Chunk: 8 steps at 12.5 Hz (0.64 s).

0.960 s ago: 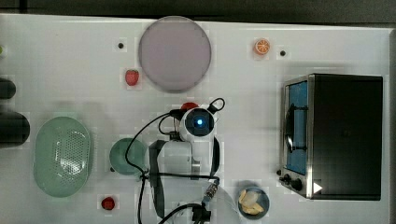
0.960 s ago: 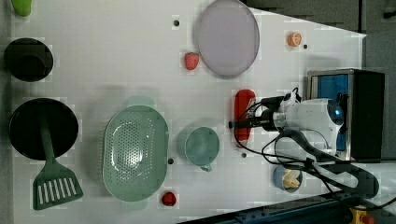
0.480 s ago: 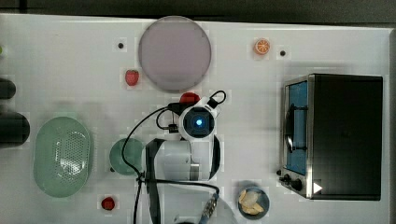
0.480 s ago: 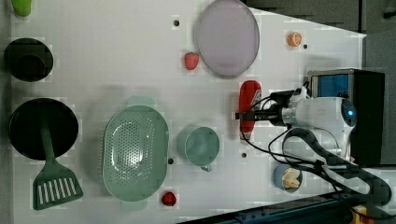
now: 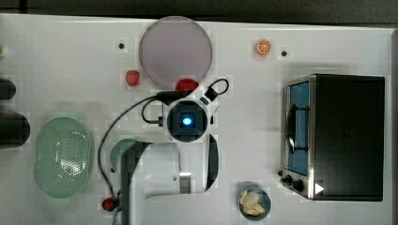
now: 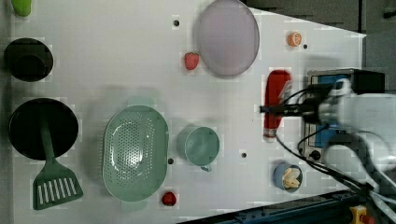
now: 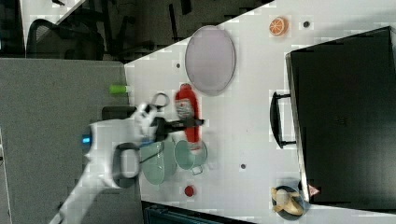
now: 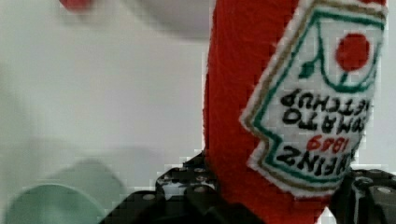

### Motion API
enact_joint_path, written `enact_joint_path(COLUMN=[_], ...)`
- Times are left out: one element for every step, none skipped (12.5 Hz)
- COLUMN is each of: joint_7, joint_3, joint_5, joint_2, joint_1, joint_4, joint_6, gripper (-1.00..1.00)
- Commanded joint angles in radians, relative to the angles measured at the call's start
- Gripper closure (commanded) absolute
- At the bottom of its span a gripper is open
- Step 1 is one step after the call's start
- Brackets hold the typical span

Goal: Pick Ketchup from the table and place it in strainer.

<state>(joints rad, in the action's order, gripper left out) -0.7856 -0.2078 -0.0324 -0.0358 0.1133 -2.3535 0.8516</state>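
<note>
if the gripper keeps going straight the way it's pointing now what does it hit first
The Ketchup: in the wrist view the bottle already sits between the fingers. Straight on, the gripper would press it onto the table, though height is hard to judge.

The Ketchup (image 8: 252,116) bottle's white label reads, upside down in the wrist view, "TOMATO KETCHUP", with "HEINZ" and a red "1869" beside it; a red tomato with green stem is drawn toward the label's 12 o'clock end.
</note>
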Motion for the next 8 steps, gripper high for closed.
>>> enact_joint_path(joint_7=[0.183,0.247,0.299,0.352,0.413,0.492,0.566,0.627], joint_3=[-0.082,-0.117,-0.155,-0.194,-0.233,-0.273,-0.314,-0.354], joint_5=[0.002,0.002,0.001,0.001,0.001,0.001,0.001,0.001], joint_2=[0.082,0.088,0.086,0.081,0.074,0.065,0.055,0.040], joint_1=[-0.045,-0.053,-0.062,-0.070,-0.078,-0.085,-0.092,-0.098], joint_4=[0.090,0.114,0.130,0.144,0.155,0.163,0.168,0.172], joint_6=[-0.140,-0.197,-0.235,-0.240,-0.238,-0.237,-0.234,-0.227], gripper=[-0.25,-0.25,-0.25,-0.25,-0.25,-0.25,-0.25,-0.25])
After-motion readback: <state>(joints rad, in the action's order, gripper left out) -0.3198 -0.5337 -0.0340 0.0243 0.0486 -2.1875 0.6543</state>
